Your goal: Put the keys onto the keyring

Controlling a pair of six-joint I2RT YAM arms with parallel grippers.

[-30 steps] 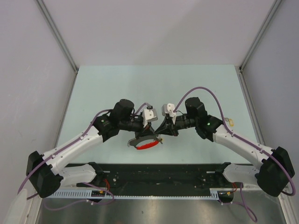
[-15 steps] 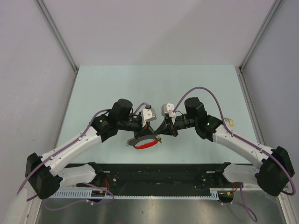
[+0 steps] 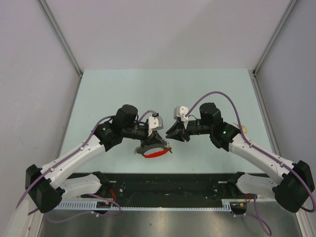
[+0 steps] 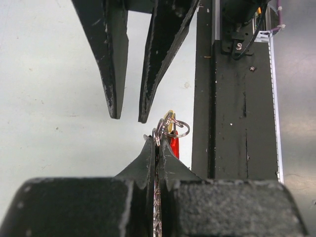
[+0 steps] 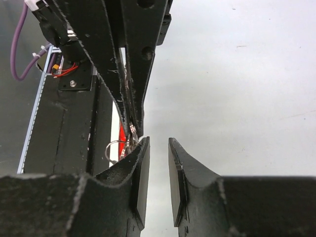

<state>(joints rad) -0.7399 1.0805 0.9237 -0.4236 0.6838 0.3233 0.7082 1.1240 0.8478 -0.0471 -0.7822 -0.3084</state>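
My left tool [image 4: 157,146] is clenched on the keyring [image 4: 177,129]. Its two matte black, scuffed wedge fingers pinch a stack of thin silver wire loops edge-on. A couple of round loops fan out just past the tips, toward 1 o'clock. Behind them peeks a yellow key head [image 4: 170,128], its blade hidden. Under it is a strip of glossy red band [image 4: 174,144], mostly cut off by my finger.

From above, the keyring hangs beneath that tool toward the worktop's [image 3: 148,89] 6 o'clock edge, near the black metal rail [image 3: 168,185]. The red band curves below it. The wire ring is too fine to make out there, and I cannot tell whether the band rests on the smooth pale green surface.

My right tool [image 5: 158,143] is released. Its tapered black fingers stand apart with only bare worktop between them. One tip sits just beside the loops, but contact is unclear. At the 3 o'clock edge a small pale object [image 3: 243,130] lies half behind my right arm, too small to name.
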